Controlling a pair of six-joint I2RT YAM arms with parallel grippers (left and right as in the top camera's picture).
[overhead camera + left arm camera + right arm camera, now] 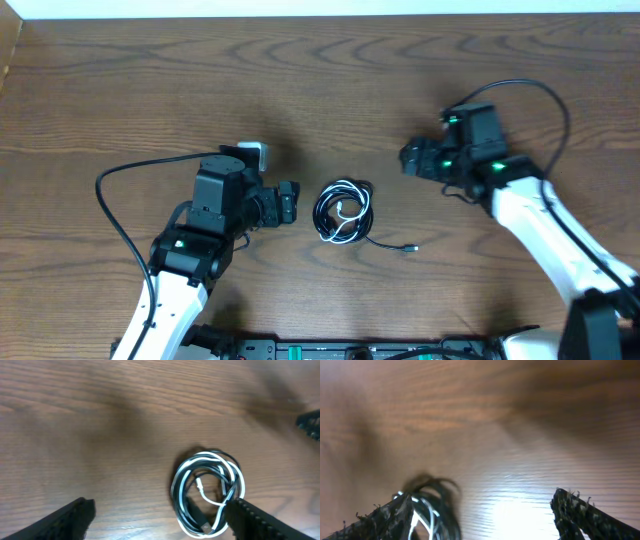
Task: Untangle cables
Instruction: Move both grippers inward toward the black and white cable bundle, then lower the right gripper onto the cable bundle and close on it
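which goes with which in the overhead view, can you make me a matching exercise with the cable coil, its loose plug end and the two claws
Column one:
1. cable coil
2. loose plug end
3. left claw
4. right claw

Column two:
a. up and to the right of the coil, apart from it
b. centre of the view, black and white loops
c. just left of the coil
d. trailing out from the coil's lower right

Pairs: 1-b, 2-d, 3-c, 4-a

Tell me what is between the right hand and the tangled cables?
Nothing: only bare brown wooden table lies between the right hand and the coiled black and white cables, seen overhead.
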